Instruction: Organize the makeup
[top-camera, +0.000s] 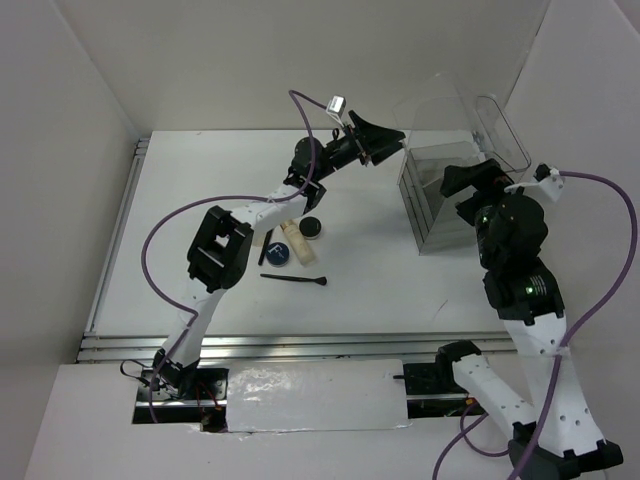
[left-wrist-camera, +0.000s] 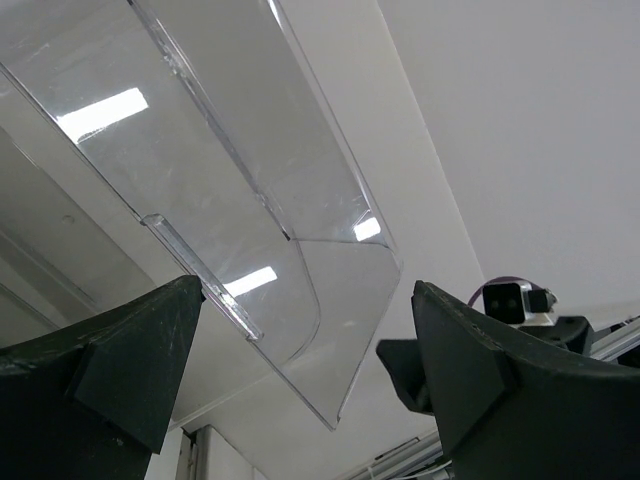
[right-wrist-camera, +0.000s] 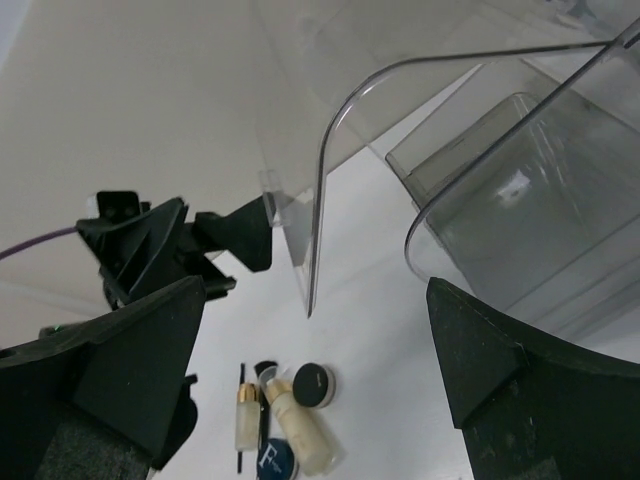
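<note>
The makeup lies in a cluster on the white table: a beige tube (top-camera: 297, 239), a round black compact (top-camera: 311, 228), a dark-blue compact (top-camera: 279, 256), and a thin black brush (top-camera: 295, 280). In the right wrist view I see two beige tubes (right-wrist-camera: 300, 436) (right-wrist-camera: 246, 420), the black compact (right-wrist-camera: 312, 383) and the blue compact (right-wrist-camera: 272, 462). My left gripper (top-camera: 393, 140) (left-wrist-camera: 308, 290) is open, raised at the free edge of the clear box's lifted lid (left-wrist-camera: 250, 150). My right gripper (top-camera: 465, 195) (right-wrist-camera: 315, 290) is open and empty beside the box (top-camera: 440, 205).
The tall clear box (right-wrist-camera: 530, 190) stands at the back right with its curved lid (top-camera: 455, 110) swung up. White walls close in the table on three sides. A metal rail (top-camera: 115, 240) runs along the left edge.
</note>
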